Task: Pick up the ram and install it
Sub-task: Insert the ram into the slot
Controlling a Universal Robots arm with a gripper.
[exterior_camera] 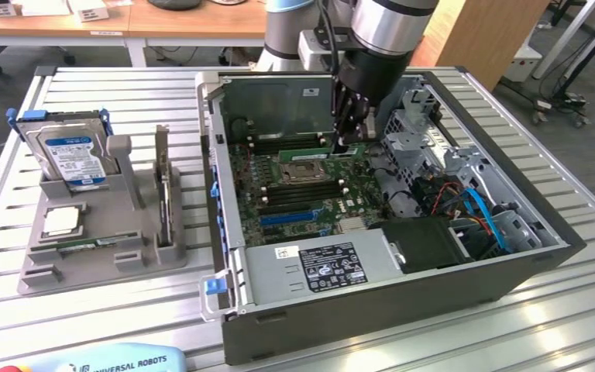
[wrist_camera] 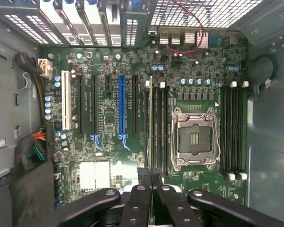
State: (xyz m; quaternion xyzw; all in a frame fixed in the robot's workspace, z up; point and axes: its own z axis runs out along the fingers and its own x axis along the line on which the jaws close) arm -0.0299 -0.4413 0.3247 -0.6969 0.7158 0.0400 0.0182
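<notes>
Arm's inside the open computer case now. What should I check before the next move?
1. Gripper shut on thin green ram stick: ok.
2. Stick parallel to the black memory slots beside the square silver processor socket: ok.
3. Stick seated in a slot: cannot tell.
4. White slot latches open: cannot tell.
5. Blue and red cables apart from the gripper: ok.

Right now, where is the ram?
In the wrist view the ram is gripped edge-on in the gripper, inside the computer case, lined up along the memory slots beside the processor socket.
</notes>
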